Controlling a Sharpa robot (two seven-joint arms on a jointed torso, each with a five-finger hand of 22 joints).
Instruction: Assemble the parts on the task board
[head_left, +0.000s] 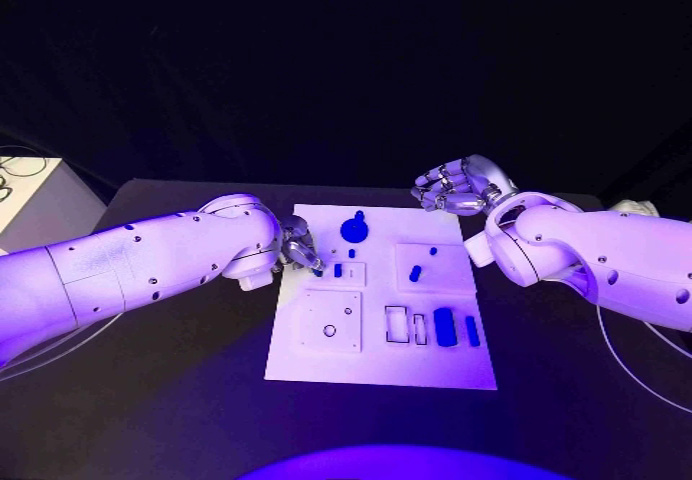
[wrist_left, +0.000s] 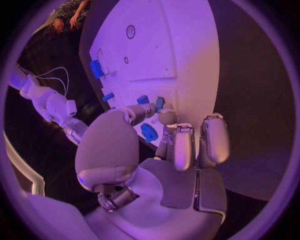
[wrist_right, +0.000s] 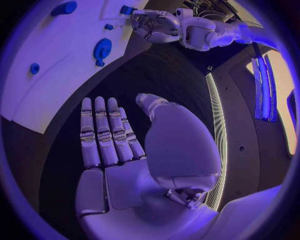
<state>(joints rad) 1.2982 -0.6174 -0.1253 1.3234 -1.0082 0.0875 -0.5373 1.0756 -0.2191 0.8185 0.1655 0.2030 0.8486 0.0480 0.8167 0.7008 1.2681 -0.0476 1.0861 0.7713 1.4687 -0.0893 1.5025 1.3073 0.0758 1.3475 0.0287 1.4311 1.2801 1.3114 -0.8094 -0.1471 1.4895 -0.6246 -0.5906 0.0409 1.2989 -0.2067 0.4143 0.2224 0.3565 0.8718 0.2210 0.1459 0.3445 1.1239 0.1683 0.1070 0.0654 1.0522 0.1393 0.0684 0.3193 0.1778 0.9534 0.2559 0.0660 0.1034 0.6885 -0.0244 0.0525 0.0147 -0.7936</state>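
Note:
The white task board lies in the middle of the black table. On it stand a blue knob, two small blue parts close together, a blue peg and two blue blocks. My left hand is at the board's left edge. Its fingertips reach to the small blue parts, and one of them shows in its grip. The knob shows between its fingers. My right hand hovers off the board's far right corner. Its fingers are straight and hold nothing.
A square white plate with a round hole lies on the board's near left part, with empty slots beside it. A white box with cables stands at the table's far left. Bare black table lies around the board.

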